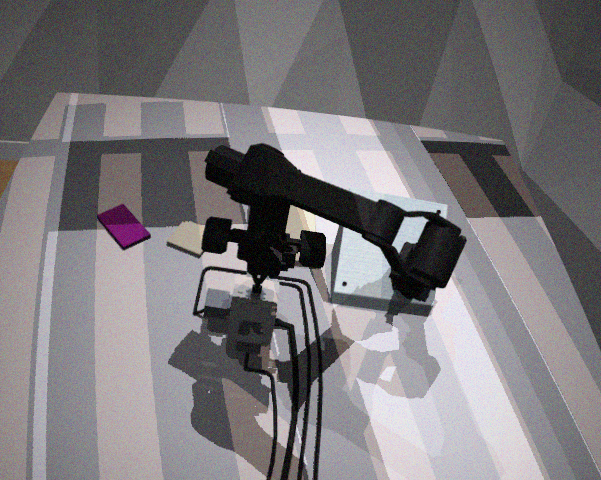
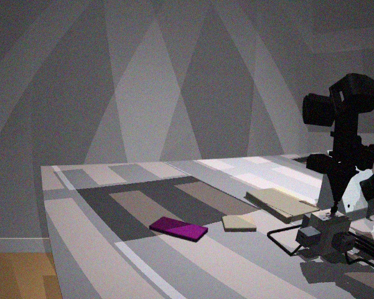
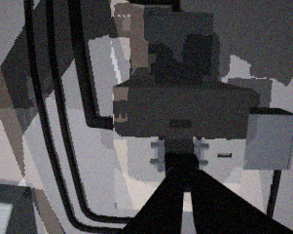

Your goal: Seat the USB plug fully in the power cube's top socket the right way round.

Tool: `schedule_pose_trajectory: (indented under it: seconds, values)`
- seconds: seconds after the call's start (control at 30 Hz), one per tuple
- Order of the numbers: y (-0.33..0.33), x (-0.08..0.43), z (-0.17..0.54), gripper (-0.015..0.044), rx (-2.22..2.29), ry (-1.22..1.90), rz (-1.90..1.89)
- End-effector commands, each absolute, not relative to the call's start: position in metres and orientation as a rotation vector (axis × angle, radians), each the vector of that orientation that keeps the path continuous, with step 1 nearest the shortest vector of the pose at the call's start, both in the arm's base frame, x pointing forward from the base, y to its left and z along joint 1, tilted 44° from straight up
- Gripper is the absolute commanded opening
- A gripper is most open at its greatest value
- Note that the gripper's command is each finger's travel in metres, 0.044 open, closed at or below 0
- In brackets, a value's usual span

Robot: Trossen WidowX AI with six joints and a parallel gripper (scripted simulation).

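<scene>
Pincer on plug, prob. partway in.

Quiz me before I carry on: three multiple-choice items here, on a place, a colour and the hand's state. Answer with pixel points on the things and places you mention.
1. Where is the magenta slab [image 1: 123, 226] [image 2: 178, 228]?
A on the power cube
B on the table
C on the floor

2. What colour is the power cube [image 1: 252, 320] [image 2: 327, 230] [image 3: 185, 112]?
A grey
B orange
C green

3. The hand [image 1: 257, 281] [image 2: 334, 208] [image 3: 185, 178] is:
A wide open
B shut on nothing
C shut on the plug

1 B: it lies flat on the striped top.
2 A: its faces look grey.
3 C: its fingertips pinch the plug atop the cube.
</scene>
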State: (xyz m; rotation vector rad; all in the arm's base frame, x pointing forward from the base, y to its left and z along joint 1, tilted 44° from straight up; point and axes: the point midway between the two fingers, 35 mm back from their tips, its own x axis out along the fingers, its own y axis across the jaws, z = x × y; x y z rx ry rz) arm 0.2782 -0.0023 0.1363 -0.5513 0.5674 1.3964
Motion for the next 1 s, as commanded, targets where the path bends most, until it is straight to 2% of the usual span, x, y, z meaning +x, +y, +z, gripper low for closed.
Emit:
schedule_pose_trajectory:
  seconds: [0.0,0.97]
  values:
    - [-0.0017,0.2787,0.136,0.0,-0.548,0.566,1.394]
    - [0.0007,0.279,0.1335,0.0,-0.548,0.566,1.394]
